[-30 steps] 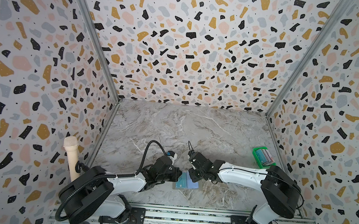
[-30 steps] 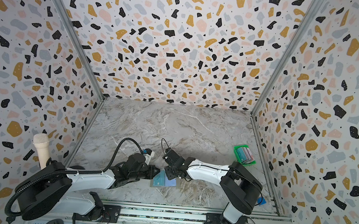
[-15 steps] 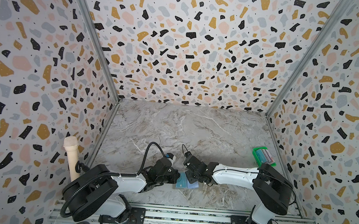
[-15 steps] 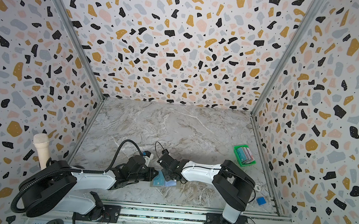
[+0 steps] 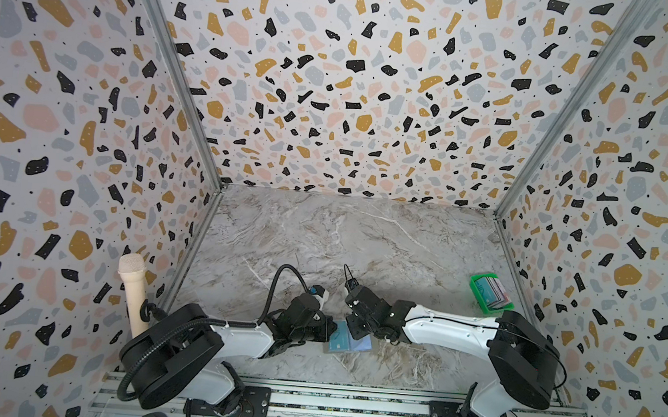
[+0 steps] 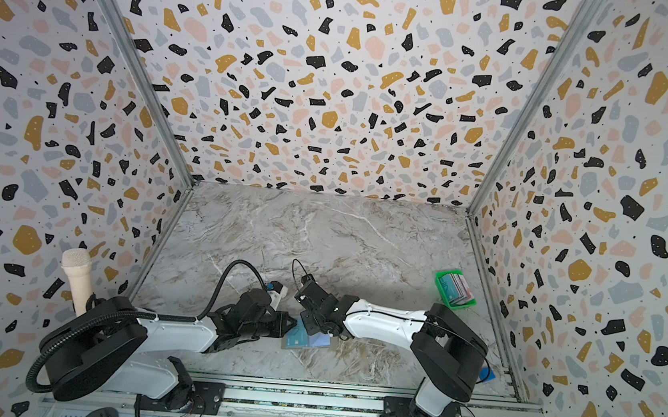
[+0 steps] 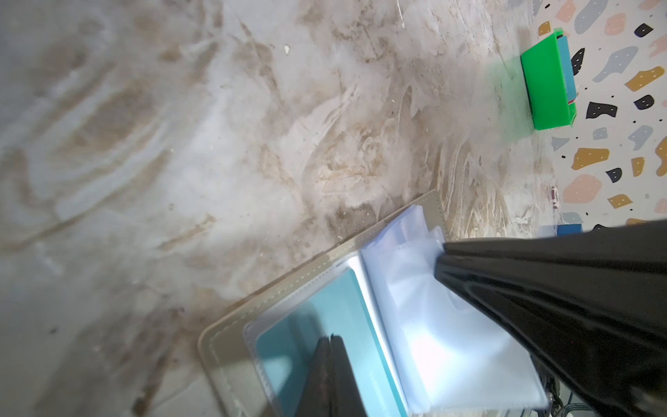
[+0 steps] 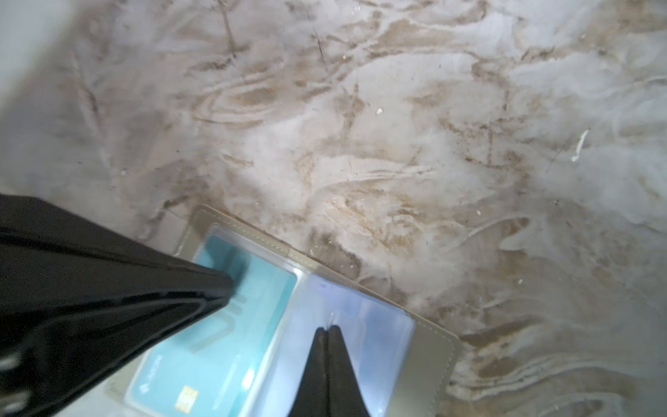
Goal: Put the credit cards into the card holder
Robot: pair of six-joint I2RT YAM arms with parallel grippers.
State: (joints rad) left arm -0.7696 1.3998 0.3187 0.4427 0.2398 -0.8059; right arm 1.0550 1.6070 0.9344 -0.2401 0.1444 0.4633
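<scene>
Now right gripper (image 8: 327, 330) tips together over card holder (image 8: 431, 357), earlier apart.

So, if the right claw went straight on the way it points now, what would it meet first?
Most likely the clear plastic pocket of the open grey-taupe card holder; the shut right claw sits at or barely above it, contact unclear.

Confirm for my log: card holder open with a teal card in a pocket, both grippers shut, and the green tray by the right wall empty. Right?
Wrong on the green tray: it is not empty; both top views show cards in it. The rest stands: card holder open, teal card in a pocket, left gripper and right gripper shut.
</scene>
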